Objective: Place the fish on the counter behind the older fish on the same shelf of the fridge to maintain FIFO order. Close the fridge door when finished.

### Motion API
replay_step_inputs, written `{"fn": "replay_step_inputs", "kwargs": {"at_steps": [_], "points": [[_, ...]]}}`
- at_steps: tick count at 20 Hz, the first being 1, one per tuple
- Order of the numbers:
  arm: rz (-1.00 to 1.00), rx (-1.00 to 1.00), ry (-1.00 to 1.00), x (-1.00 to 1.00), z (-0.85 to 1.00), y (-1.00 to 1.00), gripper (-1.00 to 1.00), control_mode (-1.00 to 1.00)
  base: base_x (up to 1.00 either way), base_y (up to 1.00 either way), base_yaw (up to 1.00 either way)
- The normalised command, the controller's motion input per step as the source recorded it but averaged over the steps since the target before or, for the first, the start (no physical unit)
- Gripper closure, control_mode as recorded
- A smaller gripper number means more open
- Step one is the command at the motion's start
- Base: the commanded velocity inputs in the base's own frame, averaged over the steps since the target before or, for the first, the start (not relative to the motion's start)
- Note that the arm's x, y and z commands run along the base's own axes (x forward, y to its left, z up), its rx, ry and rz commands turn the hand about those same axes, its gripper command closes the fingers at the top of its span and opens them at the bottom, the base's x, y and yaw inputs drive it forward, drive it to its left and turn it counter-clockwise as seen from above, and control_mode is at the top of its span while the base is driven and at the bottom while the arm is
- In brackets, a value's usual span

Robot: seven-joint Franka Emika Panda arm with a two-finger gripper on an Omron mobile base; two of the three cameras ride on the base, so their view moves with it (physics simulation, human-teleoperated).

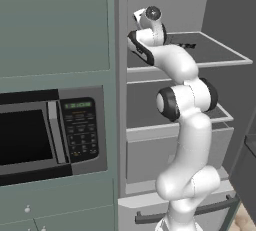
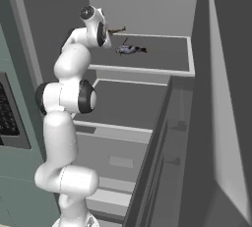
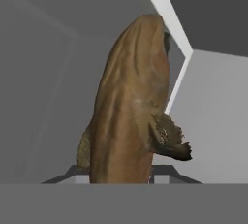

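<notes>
With the arm reaching into the open fridge (image 2: 147, 5), I see the gripper (image 2: 109, 32) clamped on the brown fish (image 3: 131, 106), holding it over the upper shelf (image 2: 167, 54). An older fish (image 2: 129, 49) lies on that shelf, just in front of the held one.

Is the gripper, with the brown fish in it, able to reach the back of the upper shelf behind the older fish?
Probably yes. The gripper holds the brown fish above the upper shelf, beside the older fish, and the shelf behind looks bare.
</notes>
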Motion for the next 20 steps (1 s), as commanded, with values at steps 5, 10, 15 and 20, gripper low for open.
{"fn": "replay_step_inputs", "kwargs": {"at_steps": [5,10,15,20], "points": [[0.02,-0.06,0.06,0.28,-0.36,0.00,-1.00,-1.00,0.00,0.00,0.00],[0.01,-0.03,0.00,-0.05,-0.26,0.00,-1.00,-1.00,0.00,0.00,0.00],[0.01,0.00,0.00,-0.10,-0.01,0.00,-1.00,-1.00,0.00,0.00,0.00],[0.00,0.00,-0.04,-0.59,0.02,0.00,-1.00,-1.00,0.00,0.00,0.00]]}}
